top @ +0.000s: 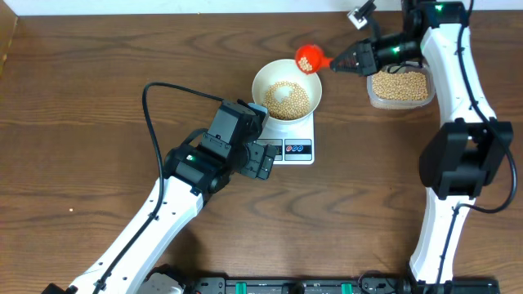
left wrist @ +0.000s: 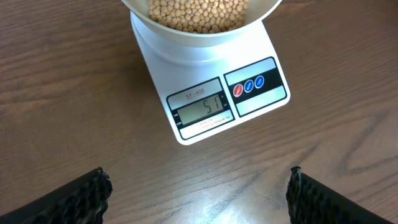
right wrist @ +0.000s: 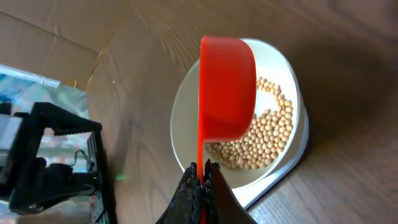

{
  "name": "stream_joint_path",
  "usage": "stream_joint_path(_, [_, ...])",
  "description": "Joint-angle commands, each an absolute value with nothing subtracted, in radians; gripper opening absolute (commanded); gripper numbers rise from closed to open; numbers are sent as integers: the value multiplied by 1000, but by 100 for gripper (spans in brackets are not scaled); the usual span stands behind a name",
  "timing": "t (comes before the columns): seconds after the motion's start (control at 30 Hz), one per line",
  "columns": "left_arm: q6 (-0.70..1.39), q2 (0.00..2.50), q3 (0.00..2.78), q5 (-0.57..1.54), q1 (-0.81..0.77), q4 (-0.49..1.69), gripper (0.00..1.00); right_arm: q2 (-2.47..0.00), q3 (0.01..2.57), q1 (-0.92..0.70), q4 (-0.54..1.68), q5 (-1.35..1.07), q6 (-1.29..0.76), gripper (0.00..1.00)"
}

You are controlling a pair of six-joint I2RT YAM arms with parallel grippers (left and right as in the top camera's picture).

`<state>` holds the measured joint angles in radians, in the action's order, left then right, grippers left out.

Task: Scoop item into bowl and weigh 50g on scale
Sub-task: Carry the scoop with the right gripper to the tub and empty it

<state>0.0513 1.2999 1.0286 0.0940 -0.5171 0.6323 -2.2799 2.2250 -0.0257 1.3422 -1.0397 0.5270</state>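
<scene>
The white bowl (top: 263,80) sits on the white scale (top: 298,150) and holds a heap of tan beans (top: 288,100). In the left wrist view the scale (left wrist: 267,99) shows 51 on its display, below the bowl (left wrist: 264,18) and its beans (left wrist: 199,12). My right gripper (top: 337,64) is shut on the handle of a red scoop (top: 309,59), which hangs over the bowl's far rim with a few beans in it. The right wrist view shows the scoop (right wrist: 227,87) on its side above the bowl (right wrist: 183,118), with the gripper (right wrist: 201,180) pinching its thin handle. My left gripper (top: 265,161) stands open and empty beside the scale's near left corner, with fingers (left wrist: 87,196) wide apart.
A clear plastic container (top: 400,86) of more beans stands right of the bowl, under the right arm. A black cable (top: 151,106) loops over the table left of the left arm. My left gripper (right wrist: 56,162) shows at the left in the right wrist view.
</scene>
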Motion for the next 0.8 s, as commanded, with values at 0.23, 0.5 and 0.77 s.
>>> stream_joint_path(0.23, [48,1293,1030,78,-514,636,93,-2184,2225,23,1327,-1064,517,1])
stream_joint_path(0.5, [48,1293,1030,78,-514,636,92,-2184,2225,-3,1330,-1029,517,1])
stream_joint_path(0.77, [48,1293,1030,78,-514,636,93,-2184,2225,-44,1349,-960,519,1])
